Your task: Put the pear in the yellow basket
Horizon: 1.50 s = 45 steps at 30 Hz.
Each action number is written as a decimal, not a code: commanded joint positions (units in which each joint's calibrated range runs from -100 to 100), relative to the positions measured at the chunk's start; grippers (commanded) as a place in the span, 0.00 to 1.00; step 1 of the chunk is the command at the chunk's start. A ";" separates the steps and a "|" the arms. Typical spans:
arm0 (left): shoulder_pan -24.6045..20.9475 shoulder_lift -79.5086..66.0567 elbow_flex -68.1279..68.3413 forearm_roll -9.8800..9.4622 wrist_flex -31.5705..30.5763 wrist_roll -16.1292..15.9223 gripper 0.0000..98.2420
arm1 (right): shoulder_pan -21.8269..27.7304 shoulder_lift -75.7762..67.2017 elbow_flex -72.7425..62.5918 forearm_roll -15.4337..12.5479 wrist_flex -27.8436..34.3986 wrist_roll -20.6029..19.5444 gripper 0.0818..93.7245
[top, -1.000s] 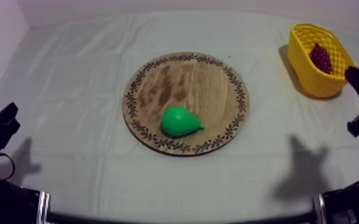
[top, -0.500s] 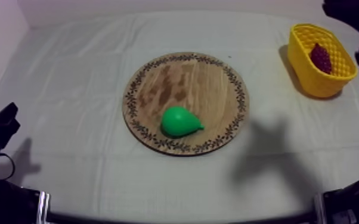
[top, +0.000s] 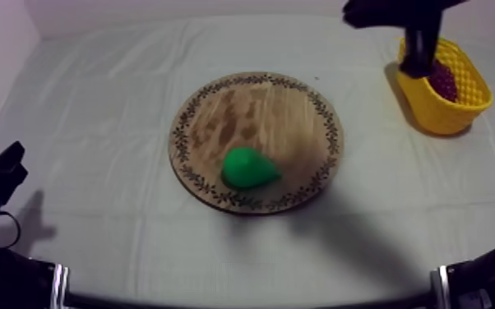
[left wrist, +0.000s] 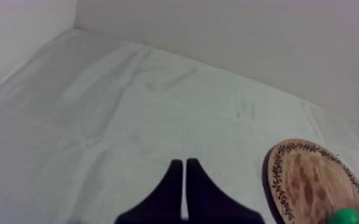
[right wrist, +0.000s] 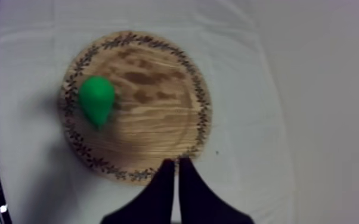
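The right claw (right wrist: 173,162) has its two fingers together, with nothing between them. From its own view the tips show against the nearest rim of the wooden board (right wrist: 158,119), and open cloth (right wrist: 247,89) runs wide all around this board. In the top view this claw shows against the inner rim of the yellow basket (top: 436,115), which holds a bunch of grapes (top: 443,80). The pear (right wrist: 96,98) lies on its side on the board, ahead of the right claw and off to one side, close to the patterned rim. It is smooth and bright green, its narrow end toward the claw. The left claw (left wrist: 185,165), fingers together too, is high over the cloth, well apart from the board.
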<state>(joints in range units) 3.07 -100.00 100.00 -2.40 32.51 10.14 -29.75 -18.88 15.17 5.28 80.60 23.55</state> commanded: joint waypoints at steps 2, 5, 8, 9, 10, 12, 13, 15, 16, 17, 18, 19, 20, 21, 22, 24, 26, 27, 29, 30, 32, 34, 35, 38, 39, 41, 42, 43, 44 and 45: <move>0.01 0.00 0.00 -0.02 -0.01 -0.01 0.00 | -2.02 6.21 -1.30 0.67 2.90 -0.89 0.00; 0.01 0.00 0.00 -0.02 -0.01 -0.01 0.00 | -3.23 10.56 -3.15 1.12 4.95 -1.86 0.00; 0.01 0.00 0.00 -0.02 -0.01 -0.01 0.00 | -4.28 14.88 -5.89 1.13 7.41 -2.64 0.00; 0.01 0.00 0.00 -0.02 -0.01 -0.01 0.00 | -4.69 16.26 -6.82 1.15 8.35 -2.90 0.00; 0.01 0.00 0.00 -0.02 -0.01 -0.01 0.00 | -5.06 17.61 -7.81 1.10 9.39 -3.08 0.00; 0.01 0.00 0.00 -0.02 -0.01 -0.01 0.00 | -5.67 20.06 -9.76 0.95 11.43 -3.30 0.00; 0.01 0.00 0.00 -0.02 -0.01 -0.01 0.00 | -5.93 21.23 -10.74 0.81 12.37 -3.32 0.00; 0.01 0.00 0.00 -0.02 -0.01 -0.01 0.00 | -6.45 23.39 -12.49 0.68 13.92 -3.23 0.00; 0.01 0.00 0.00 -0.02 -0.01 -0.01 0.00 | -6.71 24.33 -13.18 0.72 14.50 -3.18 0.00; 0.01 0.00 0.00 -0.02 -0.01 -0.01 0.00 | -6.98 25.19 -13.69 0.81 14.93 -3.15 0.00; 0.01 0.00 0.00 -0.02 -0.01 -0.01 0.00 | -7.26 25.97 -14.05 0.94 15.31 -3.12 0.00; 0.01 0.00 0.00 -0.02 -0.01 -0.01 0.00 | -7.53 26.70 -14.27 1.12 15.64 -3.12 0.00; 0.01 0.00 0.00 -0.02 -0.01 -0.01 0.00 | -7.81 27.38 -14.33 1.35 15.95 -3.16 0.00; 0.01 0.00 0.00 -0.02 -0.01 -0.01 0.00 | -8.07 28.07 -14.30 1.55 16.21 -3.24 0.00; 0.01 0.00 0.00 -0.02 -0.01 -0.01 0.00 | -8.33 28.67 -14.18 1.72 16.39 -3.36 0.00; 0.01 0.00 0.00 -0.02 -0.01 -0.01 0.00 | -8.79 29.72 -13.74 1.83 16.72 -3.62 0.00; 0.01 0.00 0.00 -0.02 -0.01 -0.01 0.00 | -9.28 30.68 -13.24 1.79 16.94 -4.04 0.00; 0.01 0.00 0.00 -0.02 -0.01 -0.01 0.00 | -9.47 31.14 -13.07 1.70 17.02 -4.27 0.00; 0.01 0.00 0.00 -0.02 -0.01 -0.01 0.00 | -9.76 32.05 -12.90 1.50 17.13 -4.79 0.00; 0.01 0.00 0.00 -0.02 -0.01 -0.01 0.00 | -9.85 32.48 -12.97 1.38 17.16 -5.00 0.00; 0.01 0.00 0.00 -0.02 -0.01 -0.01 0.00 | -9.92 33.35 -13.44 1.09 17.19 -5.42 0.01; 0.01 0.00 0.00 -0.02 -0.01 -0.01 0.00 | -9.96 34.17 -14.20 0.78 17.18 -5.73 0.04; 0.01 0.00 0.00 -0.02 -0.01 -0.01 0.00 | -9.99 34.55 -14.64 0.67 17.17 -5.86 0.07; 0.01 0.00 0.00 -0.02 -0.01 -0.01 0.00 | -10.15 35.63 -16.06 0.52 17.10 -6.14 0.24; 0.01 0.00 0.00 -0.02 -0.01 -0.01 0.00 | -10.20 35.95 -16.51 0.51 17.09 -6.08 0.31; 0.01 0.00 0.00 -0.02 -0.01 -0.01 0.00 | -10.25 36.52 -17.38 0.46 17.05 -5.74 0.44; 0.01 0.00 0.00 -0.02 -0.01 -0.01 0.00 | -10.24 36.75 -17.73 0.47 17.03 -5.51 0.50; 0.01 0.00 0.00 -0.02 -0.01 -0.01 0.00 | -10.23 36.94 -17.98 0.54 17.02 -5.27 0.54; 0.01 0.00 0.00 -0.02 -0.01 -0.01 0.00 | -10.25 37.13 -18.16 0.66 16.98 -5.11 0.58; 0.01 0.00 0.00 -0.02 -0.01 -0.01 0.00 | -10.27 37.26 -18.25 0.78 16.96 -4.85 0.61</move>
<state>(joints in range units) 3.07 -100.00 100.00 -2.40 32.51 10.14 -40.03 18.35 -3.07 5.82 97.46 18.45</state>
